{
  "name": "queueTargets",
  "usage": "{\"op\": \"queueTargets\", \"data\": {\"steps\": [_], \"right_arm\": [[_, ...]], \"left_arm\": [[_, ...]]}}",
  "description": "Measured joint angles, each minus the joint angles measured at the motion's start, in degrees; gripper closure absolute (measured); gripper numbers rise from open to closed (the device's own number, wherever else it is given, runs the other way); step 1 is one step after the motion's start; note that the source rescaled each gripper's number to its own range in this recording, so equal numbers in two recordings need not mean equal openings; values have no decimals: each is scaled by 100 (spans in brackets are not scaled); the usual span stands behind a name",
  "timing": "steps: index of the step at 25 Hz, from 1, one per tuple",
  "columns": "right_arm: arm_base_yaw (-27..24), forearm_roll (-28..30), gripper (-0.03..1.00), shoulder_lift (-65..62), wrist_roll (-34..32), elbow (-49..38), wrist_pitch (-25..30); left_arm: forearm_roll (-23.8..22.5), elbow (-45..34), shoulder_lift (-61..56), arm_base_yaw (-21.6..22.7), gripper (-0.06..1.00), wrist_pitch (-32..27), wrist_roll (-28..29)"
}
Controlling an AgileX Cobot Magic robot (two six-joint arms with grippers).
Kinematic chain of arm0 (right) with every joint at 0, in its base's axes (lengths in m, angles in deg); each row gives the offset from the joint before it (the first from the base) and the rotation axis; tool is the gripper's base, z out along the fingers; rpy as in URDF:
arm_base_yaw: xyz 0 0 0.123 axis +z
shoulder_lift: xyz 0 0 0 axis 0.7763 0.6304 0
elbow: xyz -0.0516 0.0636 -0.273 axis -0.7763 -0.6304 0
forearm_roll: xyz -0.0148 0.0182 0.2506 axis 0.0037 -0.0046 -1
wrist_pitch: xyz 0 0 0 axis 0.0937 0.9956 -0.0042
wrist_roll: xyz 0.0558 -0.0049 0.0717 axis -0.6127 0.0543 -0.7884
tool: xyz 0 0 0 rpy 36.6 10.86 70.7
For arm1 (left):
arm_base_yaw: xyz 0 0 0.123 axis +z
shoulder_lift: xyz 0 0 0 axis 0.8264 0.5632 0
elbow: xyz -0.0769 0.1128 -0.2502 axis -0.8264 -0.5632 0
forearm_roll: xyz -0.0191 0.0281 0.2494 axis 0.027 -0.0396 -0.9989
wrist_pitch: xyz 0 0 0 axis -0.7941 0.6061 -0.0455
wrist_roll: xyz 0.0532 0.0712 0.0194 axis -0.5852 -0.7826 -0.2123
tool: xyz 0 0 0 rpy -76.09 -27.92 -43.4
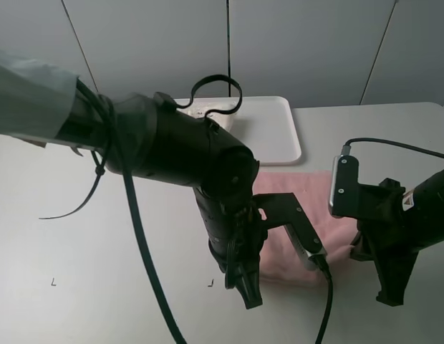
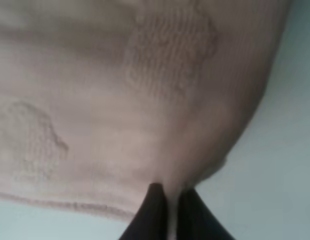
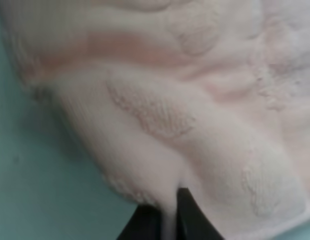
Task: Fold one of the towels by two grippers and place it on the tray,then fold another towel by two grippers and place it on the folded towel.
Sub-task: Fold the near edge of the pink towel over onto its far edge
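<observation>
The pink towel (image 1: 297,190) lies on the worktop (image 1: 79,244) just in front of the tray (image 1: 276,125), with one edge near the tray's rim. On the edge farthest from the tray, the left claw (image 2: 170,212) and right claw (image 3: 165,220) each pinch towel cloth near a corner. Wide worktop spreads beyond that edge.

One pink towel (image 1: 286,183), one white tray (image 1: 272,129), one left pincer (image 2: 172,194), one right pincer (image 3: 167,206)
</observation>
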Motion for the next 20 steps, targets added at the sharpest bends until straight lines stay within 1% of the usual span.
{"op": "queueTargets", "data": {"steps": [4,7,14,17,20], "right_arm": [[0,10,97,-72,-556,310,518],[0,130,97,-72,-1094,583,650],[0,746,97,-72,-2204,1077,595],[0,934,97,-61,-2716,1111,376],[0,1103,97,-61,-3226,1111,30]], "left_arm": [[0,0,-474,144,94,118,50],[0,0,-722,360,94,172,150],[0,0,-820,906,94,388,318],[0,0,-820,1064,94,522,415],[0,0,-820,1159,94,748,510]]}}
